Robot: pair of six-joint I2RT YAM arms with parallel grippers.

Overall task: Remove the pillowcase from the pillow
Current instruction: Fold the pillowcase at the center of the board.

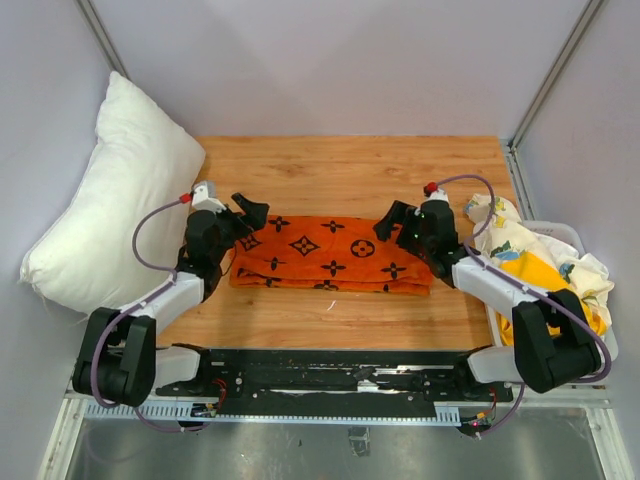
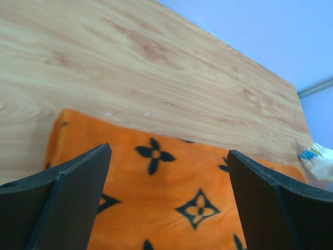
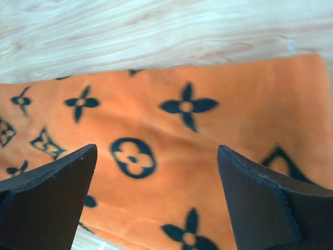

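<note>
The orange pillowcase (image 1: 330, 255) with black flower and circle motifs lies folded flat on the wooden table, off the pillow. The plump white pillow (image 1: 115, 200) leans against the left wall, apart from it. My left gripper (image 1: 243, 222) is open and empty just above the pillowcase's left end; the left wrist view shows the orange fabric (image 2: 171, 192) between its black fingers (image 2: 67, 203). My right gripper (image 1: 392, 224) is open and empty above the pillowcase's right end; the right wrist view shows the fabric (image 3: 171, 156) between its fingers (image 3: 260, 203).
A white basket (image 1: 592, 310) with yellow and white patterned cloth stands at the right edge of the table. The bare wooden tabletop (image 1: 350, 170) stretches behind the pillowcase. Grey walls close in the back and both sides.
</note>
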